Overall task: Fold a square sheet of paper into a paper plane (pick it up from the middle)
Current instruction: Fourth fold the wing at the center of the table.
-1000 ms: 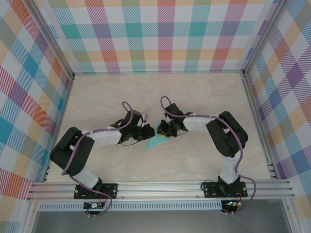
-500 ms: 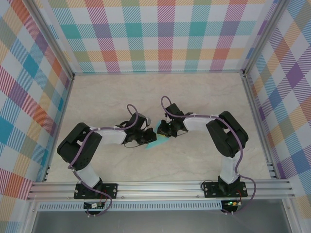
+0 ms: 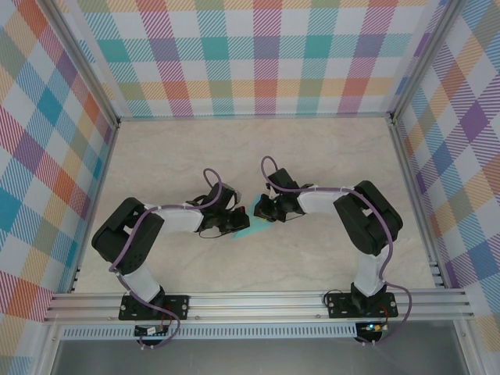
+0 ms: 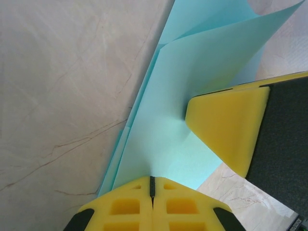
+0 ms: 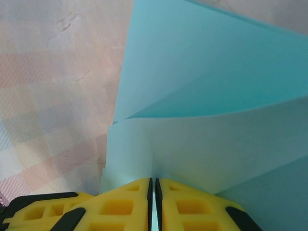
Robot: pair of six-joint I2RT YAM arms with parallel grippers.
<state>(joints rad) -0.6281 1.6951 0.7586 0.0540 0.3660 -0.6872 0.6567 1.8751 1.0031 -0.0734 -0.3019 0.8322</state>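
The square sheet of paper (image 3: 255,230) is turquoise and folded into a layered, creased wedge at the table's middle. My left gripper (image 3: 241,224) comes at it from the left and is shut on its near edge. In the left wrist view its yellow jaws (image 4: 152,178) pinch the paper (image 4: 192,91). My right gripper (image 3: 264,212) meets the paper from the right and is slightly open at another edge. In the right wrist view the paper (image 5: 216,96) fans out beyond its slightly open tips (image 5: 154,182). A yellow finger (image 4: 224,127) of the right gripper presses on the sheet in the left wrist view.
The marble-pattern tabletop (image 3: 328,156) is walled by plaid panels (image 3: 250,55) at the back and both sides. An aluminium rail (image 3: 258,301) runs along the near edge by the arm bases.
My left arm has lowered to the paper and its jaws have closed on the edge. The right gripper has stayed slightly open, shifting only slightly.
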